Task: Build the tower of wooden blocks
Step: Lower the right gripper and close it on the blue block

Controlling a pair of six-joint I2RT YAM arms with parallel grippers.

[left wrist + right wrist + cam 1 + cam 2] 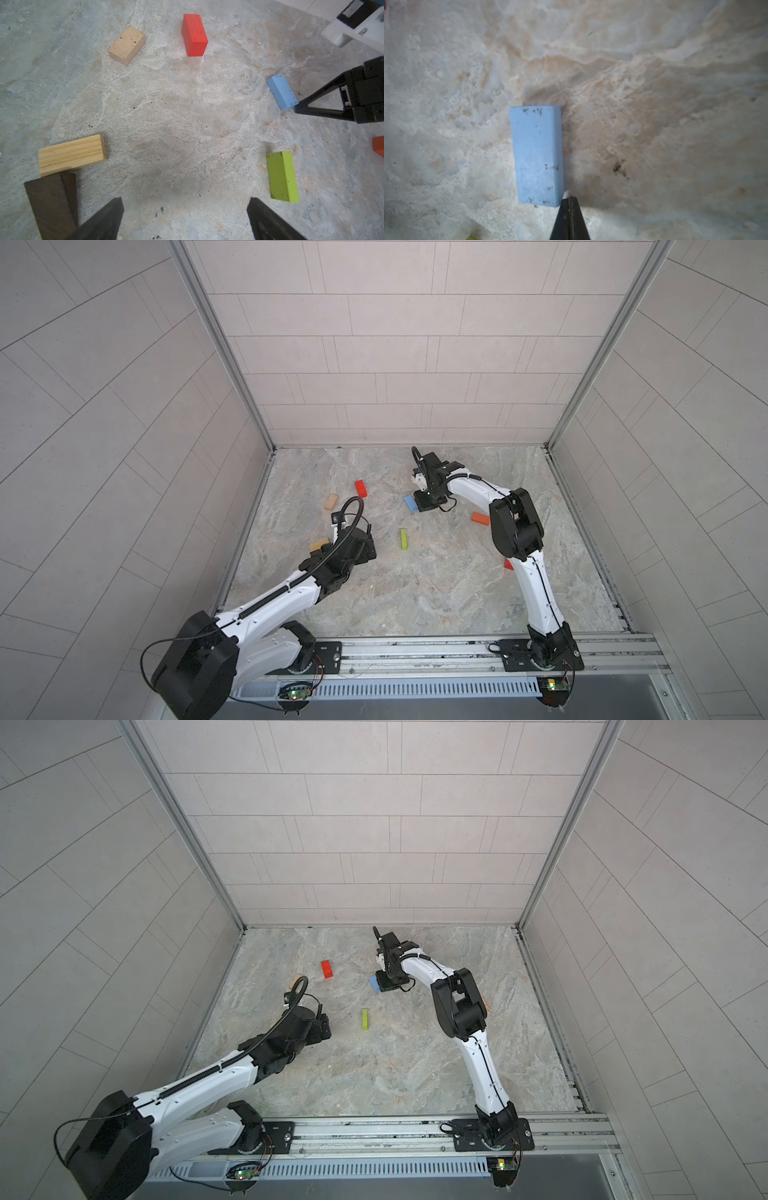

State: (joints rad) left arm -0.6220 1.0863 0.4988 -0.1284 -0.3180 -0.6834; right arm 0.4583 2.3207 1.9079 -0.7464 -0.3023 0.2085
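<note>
Brown-stained, the dark brown block (49, 207) touches the striped wood block (70, 154) near the tabletop's (176, 124) left edge. Beside them the left fingers (104, 218) stand wide apart, holding nothing. No tower stands yet: the tan block (126, 44), red block (194, 34), green block (282, 176) and blue block (537, 155) lie singly. The base layer is not yet laid. The right fingers (569, 207), pressed together and empty, sit just beside the blue block's corner; they must nudge it or open to grip it. The orange block (378, 145) lies farther right, and the bare middle leaves room.

scattered singly: red block (194, 34), pale tan (126, 44), blue (281, 91), green (282, 176), orange (378, 145); striped tan block (71, 154) against dark brown (52, 205).
</note>
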